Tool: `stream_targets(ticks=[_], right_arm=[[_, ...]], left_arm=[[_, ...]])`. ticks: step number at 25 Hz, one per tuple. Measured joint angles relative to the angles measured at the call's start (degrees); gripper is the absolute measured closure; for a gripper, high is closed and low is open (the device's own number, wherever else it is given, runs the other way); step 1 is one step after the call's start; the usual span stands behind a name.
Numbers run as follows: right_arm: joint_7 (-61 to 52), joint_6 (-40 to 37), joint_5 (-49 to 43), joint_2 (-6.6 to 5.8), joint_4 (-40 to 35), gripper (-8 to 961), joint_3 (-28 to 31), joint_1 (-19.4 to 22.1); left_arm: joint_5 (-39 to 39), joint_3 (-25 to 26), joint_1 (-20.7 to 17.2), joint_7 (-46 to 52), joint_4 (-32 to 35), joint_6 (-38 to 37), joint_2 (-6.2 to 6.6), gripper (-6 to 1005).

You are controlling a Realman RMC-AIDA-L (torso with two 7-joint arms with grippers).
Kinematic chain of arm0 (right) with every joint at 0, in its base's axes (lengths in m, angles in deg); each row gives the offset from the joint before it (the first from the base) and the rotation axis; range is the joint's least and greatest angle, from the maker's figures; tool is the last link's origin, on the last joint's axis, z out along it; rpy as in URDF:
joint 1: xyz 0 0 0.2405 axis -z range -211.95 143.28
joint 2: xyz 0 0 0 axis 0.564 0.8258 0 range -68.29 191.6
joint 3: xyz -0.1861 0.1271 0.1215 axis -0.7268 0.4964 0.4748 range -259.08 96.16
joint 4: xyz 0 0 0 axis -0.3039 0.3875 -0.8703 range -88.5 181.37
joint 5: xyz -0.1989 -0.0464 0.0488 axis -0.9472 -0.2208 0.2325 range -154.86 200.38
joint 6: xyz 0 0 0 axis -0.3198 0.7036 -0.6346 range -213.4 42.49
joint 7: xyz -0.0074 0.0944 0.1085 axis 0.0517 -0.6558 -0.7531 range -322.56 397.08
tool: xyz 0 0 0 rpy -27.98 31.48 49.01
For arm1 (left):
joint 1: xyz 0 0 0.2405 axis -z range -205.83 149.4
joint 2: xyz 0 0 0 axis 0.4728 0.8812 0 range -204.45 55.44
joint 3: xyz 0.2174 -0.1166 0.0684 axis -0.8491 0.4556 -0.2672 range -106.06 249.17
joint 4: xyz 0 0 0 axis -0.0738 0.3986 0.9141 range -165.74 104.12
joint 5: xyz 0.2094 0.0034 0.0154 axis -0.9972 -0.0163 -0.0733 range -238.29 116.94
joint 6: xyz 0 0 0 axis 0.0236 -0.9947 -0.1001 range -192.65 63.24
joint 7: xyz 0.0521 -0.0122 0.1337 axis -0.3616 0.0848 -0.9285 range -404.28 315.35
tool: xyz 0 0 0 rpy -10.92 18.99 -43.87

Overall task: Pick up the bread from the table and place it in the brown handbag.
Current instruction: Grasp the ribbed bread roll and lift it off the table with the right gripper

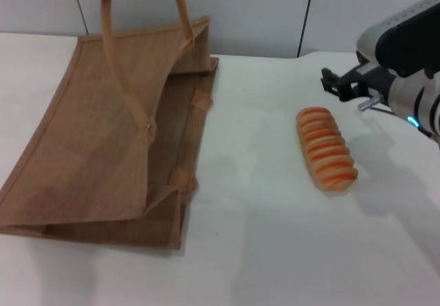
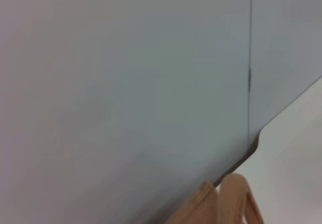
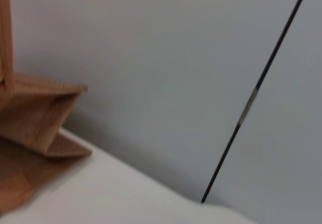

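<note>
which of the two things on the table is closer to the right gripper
The bread. It lies just in front of the right gripper, while the brown handbag sits far across the table, on the robot's left.

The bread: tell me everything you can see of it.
The bread is a small oblong loaf with ridged segments, striped orange and pale cream, and it looks glossy like a toy. It lies flat on the white table, its length running from far-left to near-right in the head view. It sits apart from the brown handbag, to that bag's right. Nothing grips or touches it. The right tool hangs beyond its far end, clear of it. Neither wrist view shows it.
</note>
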Motion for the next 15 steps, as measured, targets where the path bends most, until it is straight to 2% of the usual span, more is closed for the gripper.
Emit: stream_targets(ticks=[5, 10, 15], right_arm=[[4.0, 6.1, 8.0, -0.23, -1.1, 274, 0.6, -0.3], [12.5, 10.5, 19.4, -0.15, -0.6, 264, 4.6, -0.1], [14.0, 15.1, 21.3, 0.64, -0.8, 255, 6.2, -0.2]], left_arm=[[0.3, -2.5, 0.1, 1.1, 3.4, 0.0, -0.01, 877], [1.9, -3.4, -0.9, 1.2, 5.3, 0.2, -0.07, 877], [2.1, -3.5, -1.1, 1.2, 6.9, 0.8, -0.07, 878]])
